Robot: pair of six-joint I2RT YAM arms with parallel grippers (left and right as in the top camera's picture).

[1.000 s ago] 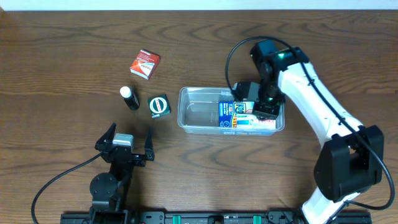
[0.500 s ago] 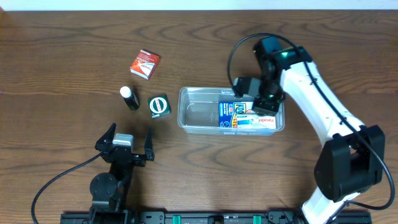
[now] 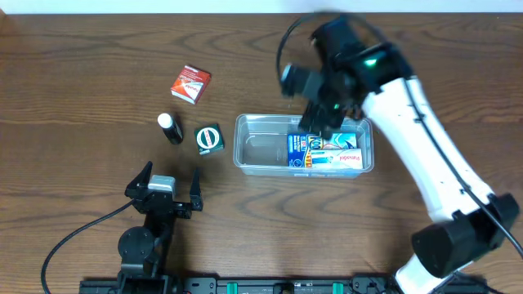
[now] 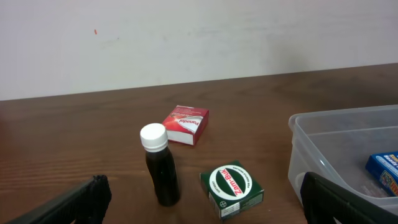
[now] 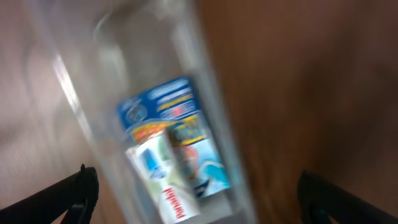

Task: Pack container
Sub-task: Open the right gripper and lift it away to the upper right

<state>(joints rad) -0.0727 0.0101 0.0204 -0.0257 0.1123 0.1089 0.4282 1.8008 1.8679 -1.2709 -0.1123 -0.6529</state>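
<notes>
The clear plastic container [image 3: 260, 147] sits mid-table and holds a blue box [image 3: 304, 150] and a white Panadol box [image 3: 339, 157] in its right half. My right gripper [image 3: 317, 114] is open and empty, raised above the container's far rim; its wrist view, blurred, looks down on the container [image 5: 106, 43] and the boxes [image 5: 171, 155]. My left gripper [image 3: 167, 189] is open and empty near the front left. Its view shows a black bottle [image 4: 159, 165], a green Zam-Buk box [image 4: 232, 189], a red box [image 4: 186, 123] and the container's corner [image 4: 323, 143].
On the table left of the container lie the red box [image 3: 190, 83], the black bottle with white cap [image 3: 170, 128] and the green box [image 3: 209, 138]. The right arm [image 3: 425, 163] reaches over the table's right side.
My right gripper has lifted out of the container's right end and moved up and to the left, leaving the white box inside. The left arm has not moved.
</notes>
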